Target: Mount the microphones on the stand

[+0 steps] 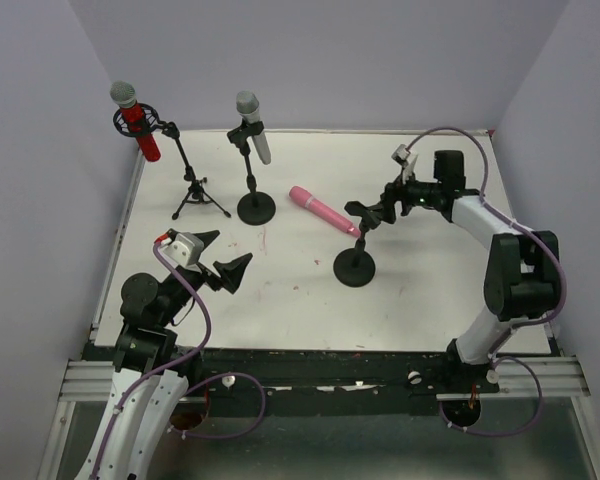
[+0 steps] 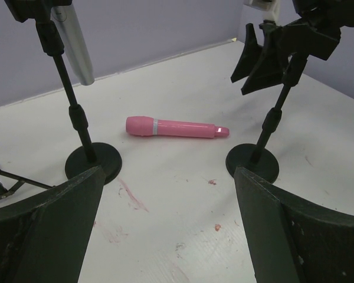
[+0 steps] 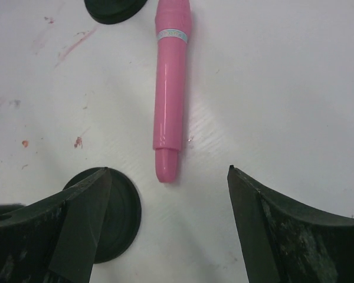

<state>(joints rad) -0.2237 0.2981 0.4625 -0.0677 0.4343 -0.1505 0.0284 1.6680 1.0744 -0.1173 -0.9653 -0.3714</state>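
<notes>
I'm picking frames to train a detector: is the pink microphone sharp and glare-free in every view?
Top external: pink microphone small but sharp, light soft and even. Left wrist: crisp, no strong glare; the left gripper's fingers loom dark in the bottom corners. Right wrist: sharp, evenly lit.

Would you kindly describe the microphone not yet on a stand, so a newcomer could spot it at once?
On the white table, look just right of centre, between the two round stand bases. The pink microphone lies flat there. The red microphone and the silver-grey microphone sit in stands at the back left; this one alone is all pink and lying down.
</notes>
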